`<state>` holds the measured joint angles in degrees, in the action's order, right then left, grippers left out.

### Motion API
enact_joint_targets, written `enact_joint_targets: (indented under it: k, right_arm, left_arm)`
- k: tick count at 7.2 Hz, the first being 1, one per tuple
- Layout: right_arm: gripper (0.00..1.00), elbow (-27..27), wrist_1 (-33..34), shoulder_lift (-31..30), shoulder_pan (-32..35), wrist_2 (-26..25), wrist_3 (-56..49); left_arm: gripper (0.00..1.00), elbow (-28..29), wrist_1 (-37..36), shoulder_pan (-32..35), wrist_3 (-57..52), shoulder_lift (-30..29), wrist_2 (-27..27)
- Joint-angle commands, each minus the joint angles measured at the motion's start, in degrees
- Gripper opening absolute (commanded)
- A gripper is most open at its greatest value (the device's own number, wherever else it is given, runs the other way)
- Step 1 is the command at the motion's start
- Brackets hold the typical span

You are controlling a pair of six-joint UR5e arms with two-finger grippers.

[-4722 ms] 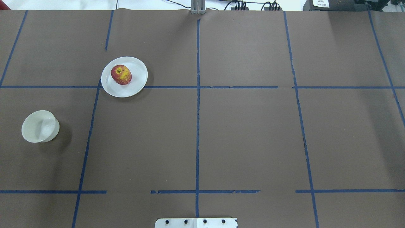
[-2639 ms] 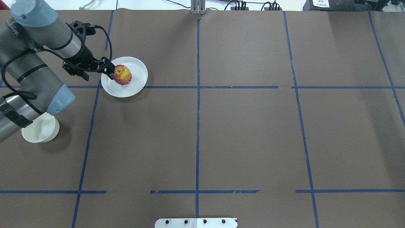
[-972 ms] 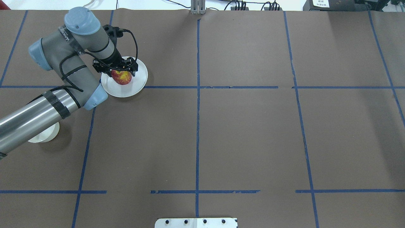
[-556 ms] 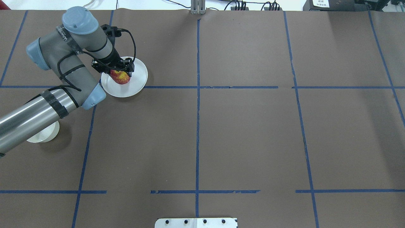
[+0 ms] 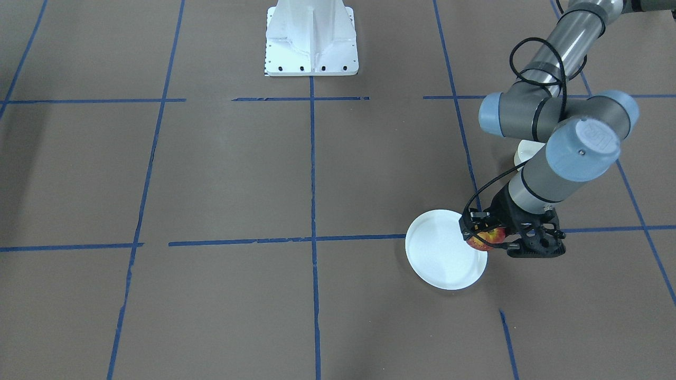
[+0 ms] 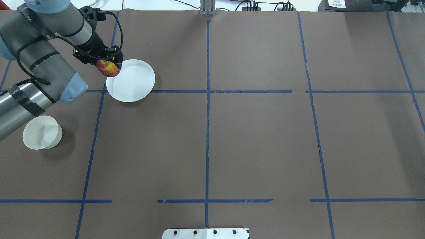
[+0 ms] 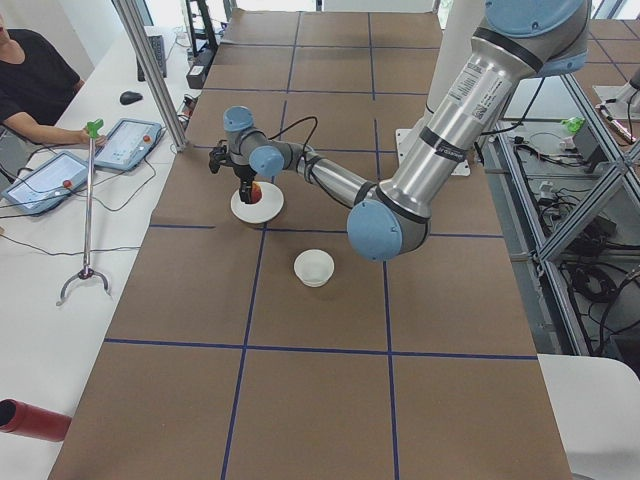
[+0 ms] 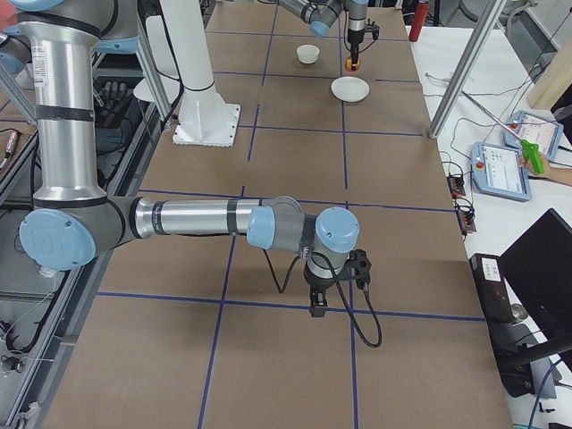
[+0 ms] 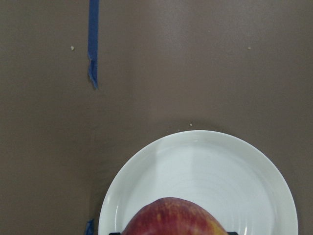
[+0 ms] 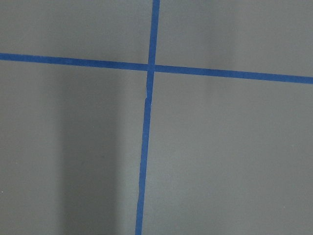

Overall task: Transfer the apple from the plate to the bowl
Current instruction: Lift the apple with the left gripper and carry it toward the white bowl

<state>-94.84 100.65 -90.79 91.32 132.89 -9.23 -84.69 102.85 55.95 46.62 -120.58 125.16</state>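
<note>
My left gripper point(image 6: 108, 65) is shut on the red and yellow apple point(image 6: 108, 69) and holds it in the air over the left rim of the white plate point(image 6: 134, 81). The plate is bare. In the front-facing view the apple point(image 5: 487, 238) hangs at the right rim of the plate point(image 5: 442, 252). The left wrist view shows the top of the apple point(image 9: 173, 218) above the plate point(image 9: 205, 169). The off-white bowl point(image 6: 42, 136) stands empty, nearer the robot and to the left. My right gripper point(image 8: 326, 295) shows only in the exterior right view; I cannot tell whether it is open.
The table is brown paper with a grid of blue tape lines point(image 6: 207, 99). The robot's white base plate point(image 5: 310, 39) stands at the table's middle edge. My left forearm point(image 6: 20, 103) passes just above and behind the bowl. An operator with tablets sits beyond the far side point(image 7: 40, 90).
My left gripper closed on the apple, lifted it off the plate and carried it left. The plate is now bare, and the arm no longer covers the bowl.
</note>
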Motion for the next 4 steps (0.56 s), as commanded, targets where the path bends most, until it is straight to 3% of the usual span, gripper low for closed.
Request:
enact_joint_targets:
  k: [1, 2, 3, 4]
  right_arm:
    - [1.0, 0.0, 0.0, -0.1, 0.0, 0.0, 0.0]
    - [1.0, 0.0, 0.0, 0.0, 0.0, 0.0, 0.0]
    - [1.0, 0.0, 0.1, 0.0, 0.0, 0.0, 0.0]
    - [1.0, 0.0, 0.0, 0.0, 0.0, 0.0, 0.0]
  left_arm:
    - [0.0, -15.2, -1.9, 0.7, -1.9, 13.1, 0.0]
    - [0.0, -18.2, -1.8, 1.0, -1.8, 16.2, -0.4]
    - [0.0, -20.8, 0.0, 0.9, -1.9, 21.0, -5.1]
    - [0.0, -21.3, 6.8, 1.0, -1.5, 26.3, -6.8]
